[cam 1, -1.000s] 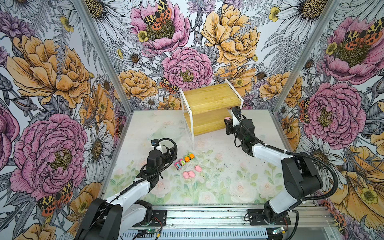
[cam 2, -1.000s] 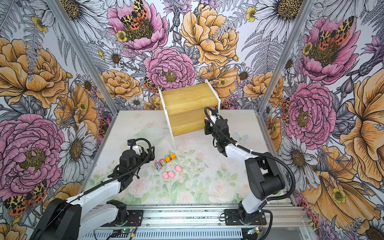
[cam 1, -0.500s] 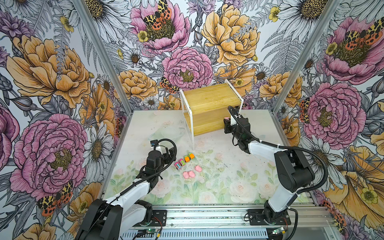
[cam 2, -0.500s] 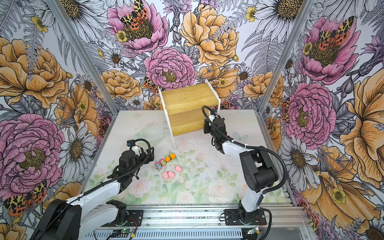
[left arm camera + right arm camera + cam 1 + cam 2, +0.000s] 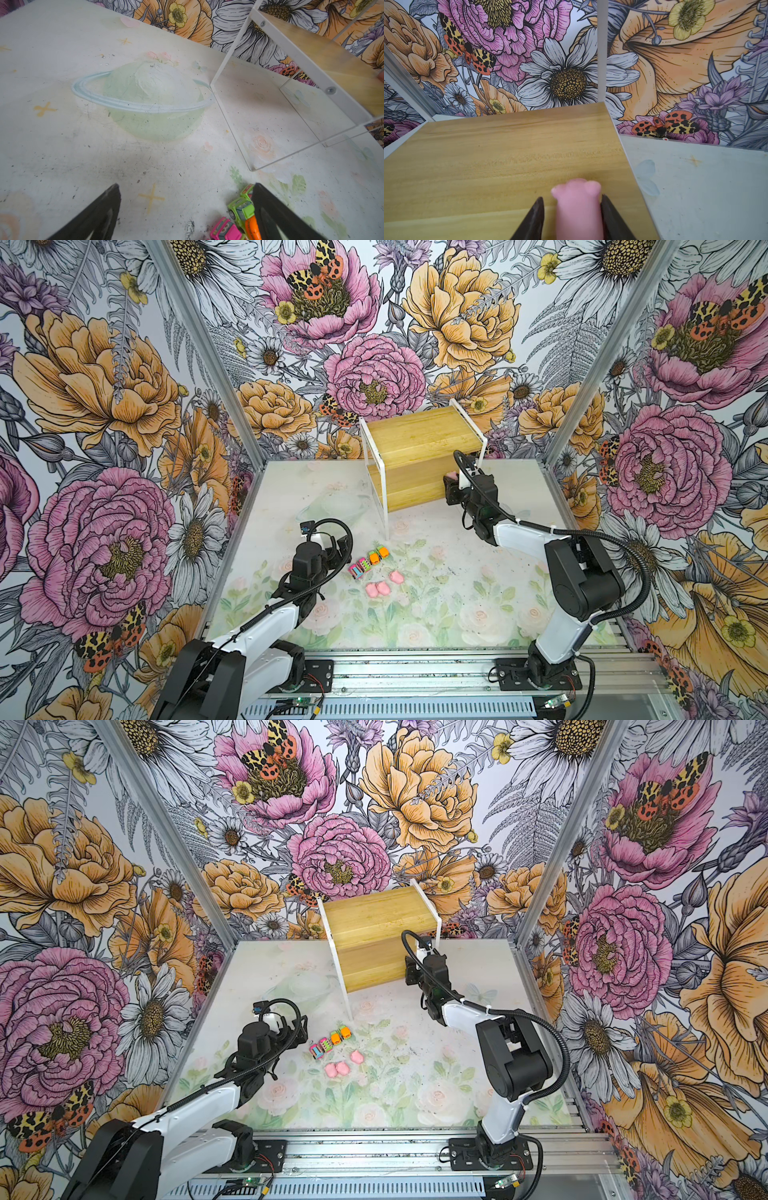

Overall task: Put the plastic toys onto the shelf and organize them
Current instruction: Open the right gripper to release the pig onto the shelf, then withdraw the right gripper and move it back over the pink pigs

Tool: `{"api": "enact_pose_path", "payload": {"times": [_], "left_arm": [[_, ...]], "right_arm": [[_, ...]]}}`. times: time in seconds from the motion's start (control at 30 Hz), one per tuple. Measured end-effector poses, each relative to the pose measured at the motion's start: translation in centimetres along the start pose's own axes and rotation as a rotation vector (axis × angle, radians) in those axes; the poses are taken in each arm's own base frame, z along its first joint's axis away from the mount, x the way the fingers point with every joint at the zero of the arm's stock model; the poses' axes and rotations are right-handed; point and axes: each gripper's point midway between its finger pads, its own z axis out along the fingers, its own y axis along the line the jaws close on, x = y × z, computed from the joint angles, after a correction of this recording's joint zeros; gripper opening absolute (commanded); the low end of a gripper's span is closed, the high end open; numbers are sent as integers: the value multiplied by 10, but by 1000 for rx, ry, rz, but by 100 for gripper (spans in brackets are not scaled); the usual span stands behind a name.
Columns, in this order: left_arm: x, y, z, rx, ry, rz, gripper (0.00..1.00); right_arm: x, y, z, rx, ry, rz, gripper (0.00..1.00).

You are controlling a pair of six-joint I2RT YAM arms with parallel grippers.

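- Between the fingers of the right hand, a pink pig is lying on a bamboo board of the shelf. The fingers are standing a little apart around it. One is showing a clear gap from the flank and the other is touching it or sitting just beside it, so the pig is probably resting on the board rather than being clamped.
- Just beyond the fingertips, the board is running on bare. Its end edge is passing close beside the pig.
- In a top view, the pig is sitting at the end of the shelf nearest this hand, on what appears to be the lower board.
- The pig is looking small, light and smooth, with a rounded body that could slip or tip. Gripping across the flanks at mid-body seems the safest hold.
- Far from this hand, across the desk, the left hand is hanging low with its fingers spread wide and nothing between them.
- Right beside one of its fingers, the orange-and-green cars and pink cars are waiting in a row. They are hard and wheeled, so likely to roll, and pinching across their sides should work best.
- A little past the cars, three pigs are lying on the desk.
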Motion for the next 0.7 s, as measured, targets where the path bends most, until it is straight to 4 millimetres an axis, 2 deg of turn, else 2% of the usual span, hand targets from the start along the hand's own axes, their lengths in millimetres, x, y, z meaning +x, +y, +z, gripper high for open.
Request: {"api": "enact_pose_path", "payload": {"times": [0.33, 0.37, 0.53, 0.7], "left_arm": [[0, 0, 0, 2, 1, -2, 99], [0, 0, 0, 3, 2, -2, 99], [0, -1, 0, 9, 4, -2, 99], [0, 0, 0, 11, 6, -4, 99]], "right_arm": [[5, 0, -14, -1, -1, -12, 66], [6, 0, -17, -1, 0, -12, 70], [11, -1, -33, -3, 13, -25, 77], [12, 3, -58, -33, 1, -59, 83]]}}
